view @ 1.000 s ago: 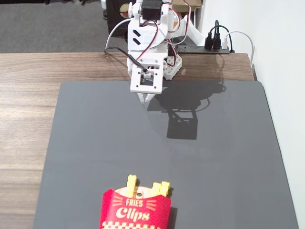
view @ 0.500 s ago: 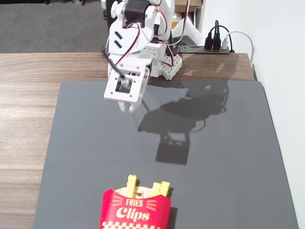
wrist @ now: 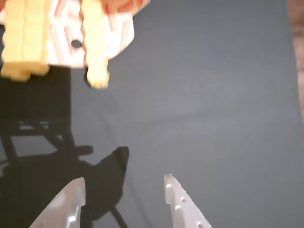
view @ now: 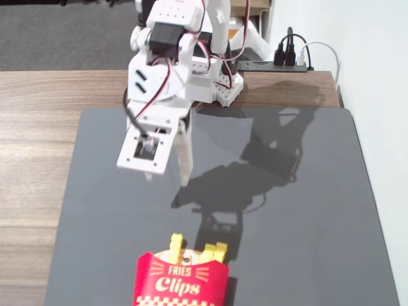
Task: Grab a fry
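Hovering over the upper left of the dark mat (view: 306, 210) in the fixed view: one white gripper (view: 167, 173), jaws apart and empty, well above the surface and well apart from the target. Fry (view: 176, 245): yellow, notched, its tip standing proud of the red carton (view: 182, 284) at the bottom centre of the frame; seen in the wrist view as the thin yellow stick (wrist: 95, 52) in the upper left, blurred. Shorter yellow sticks (view: 215, 252) sit just beside it in the same carton; a broader yellow block (wrist: 26, 42) fills the wrist view's top-left corner. Task status: judged barely begun; approach, closing on the fry and lifting all remain. Surroundings: wooden worktop (view: 38, 140) under the mat, power strip (view: 287, 60) with plugs at the upper right, arm shadow across the mat centre. Obstructions: open mat between gripper and carton; the neighbouring sticks and carton rim crowd the fry and may hamper a clean pinch.
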